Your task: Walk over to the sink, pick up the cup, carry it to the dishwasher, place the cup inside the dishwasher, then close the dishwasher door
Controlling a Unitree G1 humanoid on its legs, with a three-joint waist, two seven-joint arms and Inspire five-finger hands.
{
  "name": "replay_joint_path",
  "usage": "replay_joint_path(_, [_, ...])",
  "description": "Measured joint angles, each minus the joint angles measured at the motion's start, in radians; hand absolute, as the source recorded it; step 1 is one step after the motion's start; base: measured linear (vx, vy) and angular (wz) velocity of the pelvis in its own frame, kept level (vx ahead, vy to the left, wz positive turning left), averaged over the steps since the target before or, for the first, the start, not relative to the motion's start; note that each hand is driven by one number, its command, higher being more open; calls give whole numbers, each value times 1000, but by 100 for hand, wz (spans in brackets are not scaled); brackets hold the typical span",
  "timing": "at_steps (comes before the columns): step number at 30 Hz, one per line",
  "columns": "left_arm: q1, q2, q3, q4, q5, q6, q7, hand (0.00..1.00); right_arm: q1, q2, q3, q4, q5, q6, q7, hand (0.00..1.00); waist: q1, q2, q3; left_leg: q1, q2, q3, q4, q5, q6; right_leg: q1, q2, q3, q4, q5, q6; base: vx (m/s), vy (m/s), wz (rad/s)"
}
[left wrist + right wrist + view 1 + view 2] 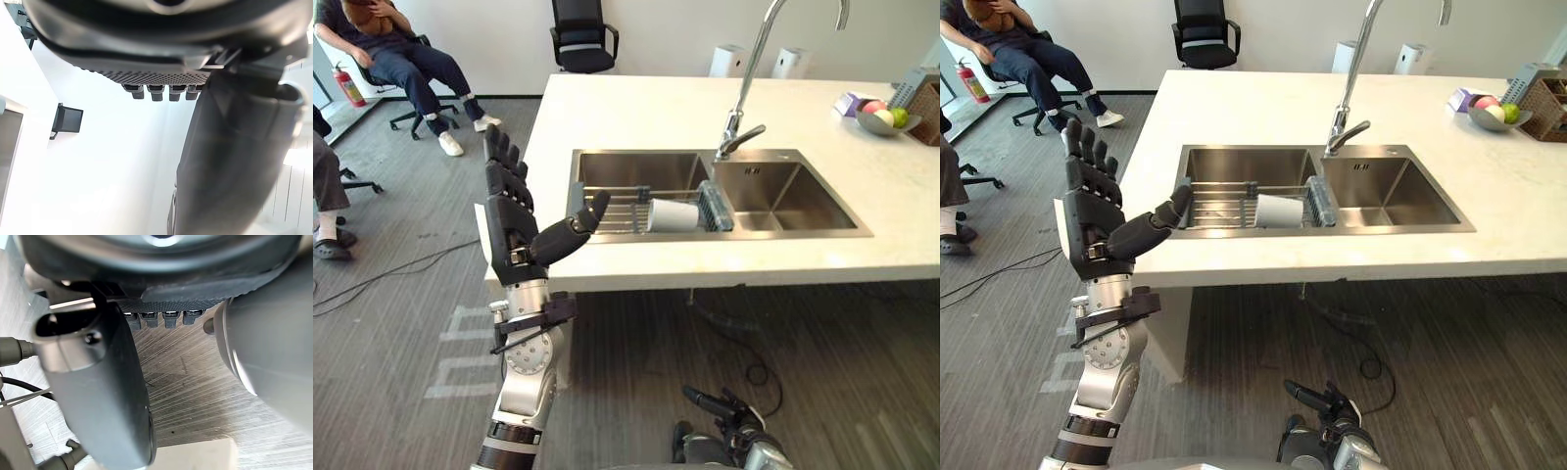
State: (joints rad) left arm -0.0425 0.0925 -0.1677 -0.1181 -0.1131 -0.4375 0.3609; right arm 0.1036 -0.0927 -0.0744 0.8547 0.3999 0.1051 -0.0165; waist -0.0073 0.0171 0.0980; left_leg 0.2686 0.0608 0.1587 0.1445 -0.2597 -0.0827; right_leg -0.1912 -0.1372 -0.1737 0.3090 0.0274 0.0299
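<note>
A white cup (673, 214) lies on its side on a wire rack (617, 211) across the left basin of the steel sink (607, 238). My left hand (509, 220) is raised at the counter's left front corner. It is open, its fingers straight up and its thumb (230, 161) pointing toward the sink. It holds nothing and stands a short way left of the cup. My right hand (720, 406) hangs low over the floor in front of the counter, open and empty, its thumb (102, 391) stretched out.
A tall faucet (744, 88) rises behind the two basins in the white counter (901, 245). A fruit bowl (884, 119) and a basket sit at the far right. People sit on chairs (401, 59) at the far left, and an office chair (582, 34) stands behind the counter.
</note>
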Motion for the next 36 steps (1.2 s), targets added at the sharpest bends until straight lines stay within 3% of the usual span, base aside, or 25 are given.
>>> replay_joint_path(1, [-5,-13,-21,-1,20,17,-8,100,2,-20,0,4,0,22,10,100,-4,27,-9,-19,42,0,31,-13,-21,7,34,-23,-22,-11,-15,302,-311,13])
replay_joint_path(3, [-19,-16,-35,-4,44,41,-24,100,1,-31,2,3,-6,39,19,100,-7,60,-22,-29,80,4,37,-10,-24,11,72,-36,-34,-24,-36,250,-248,0])
replay_joint_path(6, [-21,-10,-44,-5,92,117,-61,100,-3,-43,20,4,-39,93,57,100,-7,63,-22,-83,132,14,196,-4,-33,54,121,-38,-87,-47,-61,212,-237,-13])
replay_joint_path(7, [-21,-8,-54,-6,117,144,-69,100,0,-52,27,6,-36,111,62,100,-7,67,-18,-157,158,13,361,8,-24,82,134,-41,-121,-44,-67,146,-143,-1])
replay_joint_path(8, [-20,-9,-58,-6,128,171,-93,100,1,-67,44,15,-20,129,62,100,-5,74,-8,-230,193,16,531,57,12,126,150,-43,-161,-43,-82,179,-157,1])
replay_joint_path(9, [-19,-7,-58,-5,132,188,-106,100,0,-70,45,25,-12,138,64,100,-4,68,0,-260,209,18,609,66,24,149,155,-42,-183,-43,-91,178,-110,2])
replay_joint_path(11, [-8,5,-59,-5,135,216,-145,100,9,-76,41,47,-14,149,74,100,4,68,5,-329,221,34,687,3,27,205,157,-40,-223,-46,-106,148,-52,-8])
replay_joint_path(13, [0,16,-62,-5,167,216,-169,100,14,-84,42,57,-33,146,94,100,19,67,5,-334,192,83,532,-16,17,228,150,-27,-252,-34,-108,142,0,-17])
replay_joint_path(14, [-4,25,-76,-6,209,214,-178,100,16,-91,41,61,-32,147,102,100,18,79,-2,-324,170,112,350,44,14,232,151,-27,-263,-25,-90,194,78,3])
replay_joint_path(15, [-11,41,-99,-6,243,213,-195,100,14,-92,39,65,-18,146,99,100,14,91,-12,-289,158,147,229,59,11,234,151,-30,-264,-23,-79,245,97,9])
replay_joint_path(16, [-17,49,-114,-6,260,212,-203,100,15,-92,37,65,4,147,92,100,13,90,-11,-261,142,150,165,64,11,231,147,-31,-262,-24,-71,210,96,12])
replay_joint_path(17, [-30,77,-142,1,292,214,-213,100,15,-83,17,68,44,150,76,100,13,72,-4,-223,104,157,77,112,15,228,123,-31,-260,-24,-62,158,81,10])
replay_joint_path(19, [-58,122,-182,1,354,216,-217,100,24,-77,-11,67,73,151,64,100,0,71,-6,-177,66,160,-37,156,19,225,104,-30,-260,-33,-46,127,79,7])
replay_joint_path(26, [-270,265,-200,73,430,228,-240,100,35,-61,-37,70,90,125,57,100,-27,69,-7,-96,52,162,-147,195,16,261,108,-29,-265,-36,-42,19,7,0])
replay_joint_path(36, [-329,302,-257,181,411,232,-281,100,40,-48,-21,71,152,99,36,100,-65,48,-17,-90,36,165,-213,238,22,241,105,-24,-277,-31,-35,-37,-9,0])
